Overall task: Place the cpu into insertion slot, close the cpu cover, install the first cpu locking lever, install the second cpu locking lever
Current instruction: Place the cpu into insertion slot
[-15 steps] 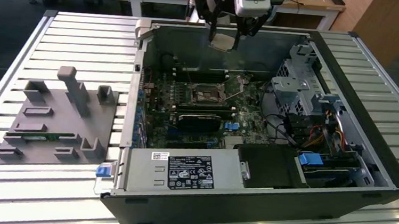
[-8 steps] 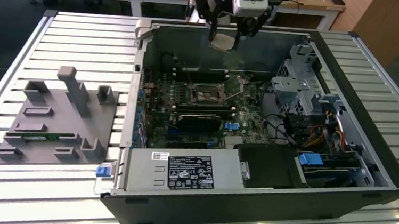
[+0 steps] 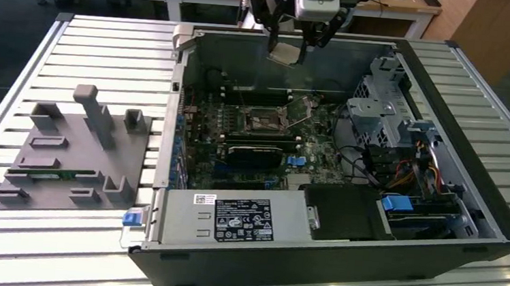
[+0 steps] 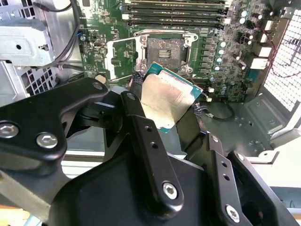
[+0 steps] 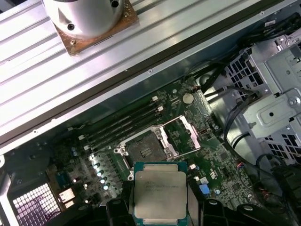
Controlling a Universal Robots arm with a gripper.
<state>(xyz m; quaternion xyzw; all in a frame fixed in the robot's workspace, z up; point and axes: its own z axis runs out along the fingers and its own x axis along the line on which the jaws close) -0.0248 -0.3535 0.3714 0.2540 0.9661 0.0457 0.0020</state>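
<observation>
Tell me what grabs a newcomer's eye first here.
The cpu, clamped in the end effector, hangs above the open computer case. On the green board inside, the insertion slot sits bare, with the cpu cover swung open beside it. On the exterior view's left, a grey fixture block lies on the slatted table.

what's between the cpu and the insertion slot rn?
First wrist view: just open air between the cpu, gripped in the claw, and the open insertion slot.

Bright, even light w/ glare on cpu [image 4: 162, 101] top.
</observation>
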